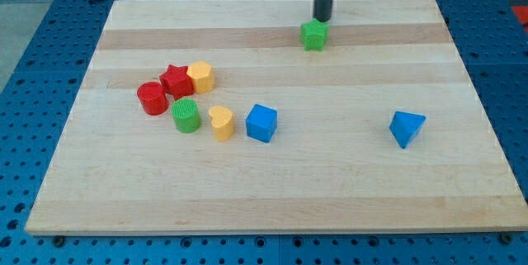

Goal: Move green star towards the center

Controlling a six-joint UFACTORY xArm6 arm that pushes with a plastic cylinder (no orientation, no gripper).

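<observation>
The green star (314, 35) sits on the wooden board (346, 191) in the upper part of the frame, a little right of the middle and near the board's far edge. My tip (322, 18) stands just above it in the view, at the star's upper right side, either touching it or just short of touching; the view does not settle which. The rod is one straight dark bar coming down from the top of the frame, with nothing on it that could spread or pinch, and it holds nothing.

Further down and to the right, well apart from the star, a blue triangular block (407, 127) lies alone in the right middle of the frame.

To the lower left of the star, around the middle of the frame, a blue cube (261, 122) stands just right of a yellow block (221, 122) with a notched, heart-like top. Left of that is a green cylinder (186, 115) with a ribbed top.

Above the green cylinder, in the left middle of the frame, three blocks are pressed together in a short row: a red cylinder (152, 98) at the left, a red star (176, 80) in the middle, and a yellow hexagonal block (200, 76) at the right.

Around the board lies a blue perforated table surface (33, 42).
</observation>
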